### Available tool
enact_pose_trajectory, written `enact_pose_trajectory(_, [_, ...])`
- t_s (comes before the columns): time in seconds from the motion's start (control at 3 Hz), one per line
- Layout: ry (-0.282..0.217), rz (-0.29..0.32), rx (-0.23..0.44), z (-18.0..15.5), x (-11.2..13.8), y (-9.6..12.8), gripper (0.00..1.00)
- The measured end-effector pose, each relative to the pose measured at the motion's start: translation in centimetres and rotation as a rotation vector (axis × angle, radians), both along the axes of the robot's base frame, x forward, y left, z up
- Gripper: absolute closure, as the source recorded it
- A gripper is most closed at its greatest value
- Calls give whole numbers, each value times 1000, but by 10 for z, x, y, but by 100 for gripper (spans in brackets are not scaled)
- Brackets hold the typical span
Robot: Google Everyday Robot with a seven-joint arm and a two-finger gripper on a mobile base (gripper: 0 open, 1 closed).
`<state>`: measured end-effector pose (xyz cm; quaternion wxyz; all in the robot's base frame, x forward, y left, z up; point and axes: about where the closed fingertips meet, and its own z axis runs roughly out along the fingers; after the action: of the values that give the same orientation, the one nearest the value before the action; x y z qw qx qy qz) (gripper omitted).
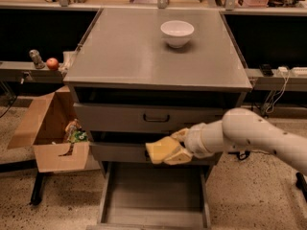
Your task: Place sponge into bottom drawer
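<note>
The pale-yellow sponge (160,151) is held in my gripper (173,150) in front of the cabinet's middle drawer, above the pulled-out bottom drawer (154,200). My white arm (254,137) reaches in from the right. The cream-yellow fingers (180,156) are shut around the sponge's right end. The bottom drawer is a grey tray standing open below the sponge, and nothing shows inside it.
A white bowl (177,33) stands on the grey cabinet top (120,56). An open cardboard box (55,133) with items sits on the floor at the left. A red apple (53,63) lies on a side shelf at the left. Cables hang at the right.
</note>
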<state>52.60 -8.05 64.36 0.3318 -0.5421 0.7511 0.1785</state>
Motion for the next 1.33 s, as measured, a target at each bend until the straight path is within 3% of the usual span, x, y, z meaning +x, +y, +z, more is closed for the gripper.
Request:
enact_pose_trajectory(0.67, [90,-146,156,-84,-10,-28,100])
enact_pose_trajectory(1.0, [90,-146,156,-84,-10,-28,100])
enact_pose_trajectory(1.33, [56,-164,171,-104,-12,-38,100])
